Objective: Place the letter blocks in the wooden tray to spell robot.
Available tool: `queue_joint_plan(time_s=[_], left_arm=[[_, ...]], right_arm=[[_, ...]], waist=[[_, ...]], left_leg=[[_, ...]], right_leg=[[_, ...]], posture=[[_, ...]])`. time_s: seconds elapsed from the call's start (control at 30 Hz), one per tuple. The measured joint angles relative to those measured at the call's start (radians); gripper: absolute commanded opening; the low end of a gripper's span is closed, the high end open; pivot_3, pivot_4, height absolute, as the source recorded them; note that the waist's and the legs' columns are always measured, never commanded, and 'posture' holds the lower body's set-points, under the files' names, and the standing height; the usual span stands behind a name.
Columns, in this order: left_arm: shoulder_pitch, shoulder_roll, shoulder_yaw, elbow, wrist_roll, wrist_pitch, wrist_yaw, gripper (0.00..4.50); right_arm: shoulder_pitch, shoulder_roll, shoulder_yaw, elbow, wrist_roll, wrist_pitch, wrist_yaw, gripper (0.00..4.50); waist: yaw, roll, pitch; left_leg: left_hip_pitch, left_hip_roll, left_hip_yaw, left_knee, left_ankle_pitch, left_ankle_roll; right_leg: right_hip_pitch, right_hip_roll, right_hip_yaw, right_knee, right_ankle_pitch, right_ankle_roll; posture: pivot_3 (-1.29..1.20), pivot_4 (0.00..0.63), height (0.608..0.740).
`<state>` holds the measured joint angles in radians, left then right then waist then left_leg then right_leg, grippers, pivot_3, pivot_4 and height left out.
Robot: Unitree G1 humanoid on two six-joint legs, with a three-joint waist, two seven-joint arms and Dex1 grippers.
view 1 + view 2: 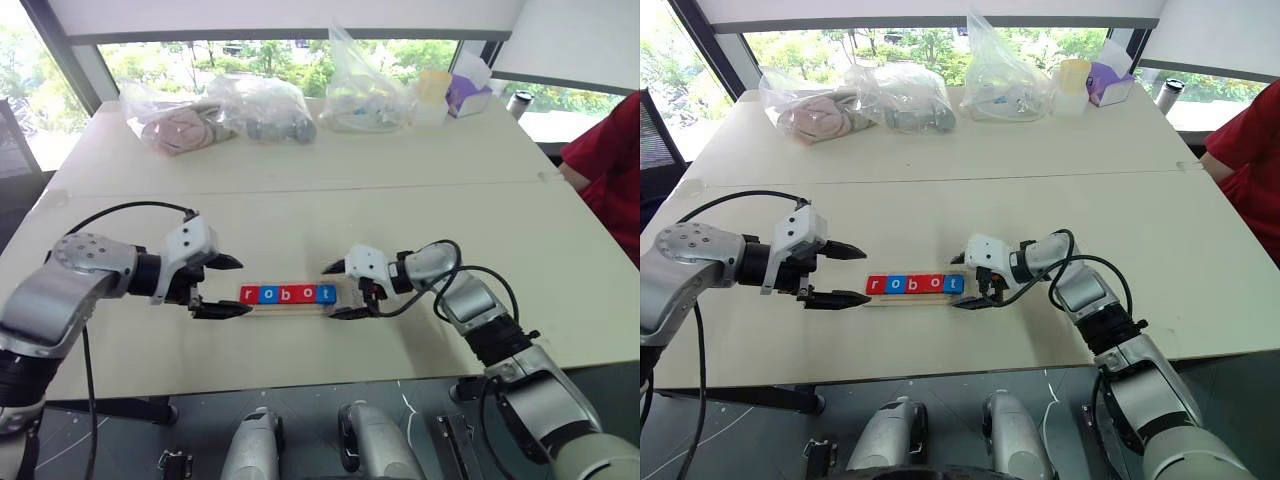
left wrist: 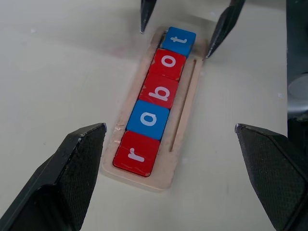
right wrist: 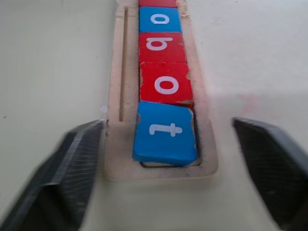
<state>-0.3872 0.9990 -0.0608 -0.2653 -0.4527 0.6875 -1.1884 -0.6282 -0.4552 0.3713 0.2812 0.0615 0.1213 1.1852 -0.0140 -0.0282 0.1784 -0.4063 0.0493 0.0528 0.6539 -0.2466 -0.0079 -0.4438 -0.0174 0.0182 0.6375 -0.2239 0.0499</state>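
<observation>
The wooden tray [image 1: 290,309] lies at the middle of the table, near its front edge. In it the letter blocks form one row reading r [image 2: 137,154], o [image 2: 148,119], b [image 2: 159,91], o [image 2: 168,61], t [image 2: 178,41]. The r, b and second o are red; the first o and the t are blue. The t [image 3: 165,131] sits slightly askew against the tray's end rim [image 3: 159,172]. My left gripper [image 1: 245,286] is open, its fingers straddling the r end. At the t end my right gripper [image 1: 328,291] is open too, with its fingers either side of the tray and nothing held.
Three clear plastic bags [image 1: 265,105] with items lie along the table's far side, beside a pale cup [image 1: 432,95] and a purple box [image 1: 468,95]. A person's red sleeve [image 1: 610,170] shows at the right edge. A seam crosses the table behind the tray.
</observation>
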Motion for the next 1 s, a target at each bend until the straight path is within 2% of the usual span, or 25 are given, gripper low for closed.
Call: queue_joint_plan(time_s=[0.17,0.3,0.4,0.53,1.0], left_arm=[[-0.002,-0.001,-0.001,0.01,0.008,-0.002,0.0,4.5],[-0.019,-0.017,-0.002,0.014,0.008,-0.004,0.002,4.5],[-0.019,-0.017,-0.002,0.019,0.009,-0.004,-0.001,4.5],[-0.02,-0.017,-0.003,0.025,0.011,-0.004,-0.005,4.5],[-0.021,-0.017,-0.003,0.028,0.018,-0.004,-0.008,4.5]], right_arm=[[-0.014,0.007,-0.063,-0.015,0.018,0.02,-0.051,4.47],[0.007,-0.012,-0.128,-0.13,0.049,0.069,-0.098,4.47],[0.074,-0.057,-0.124,-0.194,0.041,0.071,-0.096,4.47],[0.137,-0.065,-0.101,-0.242,0.04,0.088,-0.09,4.47],[0.109,-0.063,-0.09,-0.127,-0.048,-0.022,-0.158,4.47]], waist=[[0.0,0.0,0.0],[0.003,0.0,0.0],[0.003,0.0,0.0],[-0.004,0.0,0.0],[0.0,0.0,0.0]], left_leg=[[0.0,0.0,0.0,0.0,0.0,0.0],[0.0,0.0,0.0,0.0,0.0,0.0],[0.0,0.0,0.0,0.0,0.0,0.0],[0.001,0.0,0.0,0.0,0.0,0.0],[0.002,0.0,0.0,0.003,0.0,-0.001]], right_leg=[[0.0,0.0,0.0,0.0,0.0,0.0],[0.0,0.0,0.0,0.0,0.0,0.0],[0.0,0.0,0.0,0.0,0.0,0.0],[0.0,0.0,0.001,0.001,0.0,0.0],[0.0,0.0,0.001,0.005,0.0,0.0]], posture=[[0.0,0.15,0.74],[0.0,0.15,0.74],[0.0,0.15,0.74],[0.0,0.15,0.74],[0.0,0.15,0.74]])
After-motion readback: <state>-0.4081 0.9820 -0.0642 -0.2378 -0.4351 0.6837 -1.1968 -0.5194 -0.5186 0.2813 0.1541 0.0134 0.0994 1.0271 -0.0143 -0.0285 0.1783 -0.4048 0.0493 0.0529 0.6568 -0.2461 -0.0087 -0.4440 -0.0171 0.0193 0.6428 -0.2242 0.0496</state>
